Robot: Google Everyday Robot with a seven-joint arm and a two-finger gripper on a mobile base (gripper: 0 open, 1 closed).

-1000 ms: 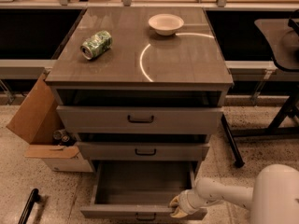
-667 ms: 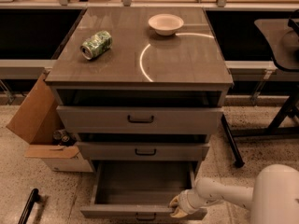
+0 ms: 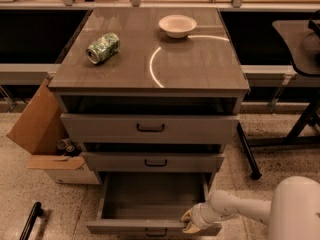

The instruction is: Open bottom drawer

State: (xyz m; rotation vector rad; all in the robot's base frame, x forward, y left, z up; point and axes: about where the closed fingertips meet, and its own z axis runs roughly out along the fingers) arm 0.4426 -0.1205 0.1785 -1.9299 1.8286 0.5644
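Observation:
The bottom drawer [image 3: 125,227] of the grey cabinet is pulled far out, its empty inside showing, with its small dark handle [image 3: 156,232] at the lower edge of the view. My gripper [image 3: 188,220] sits at the right part of the drawer's front edge, at the end of my white arm [image 3: 235,208] reaching in from the lower right. The middle drawer [image 3: 152,161] and the top drawer [image 3: 149,128] above it are each slightly out.
A green can [image 3: 103,47] lies on its side and a white bowl [image 3: 177,25] stands on the cabinet top [image 3: 200,64]. An open cardboard box [image 3: 37,129] sits on the floor at the left. A dark table's legs [image 3: 295,129] stand at the right.

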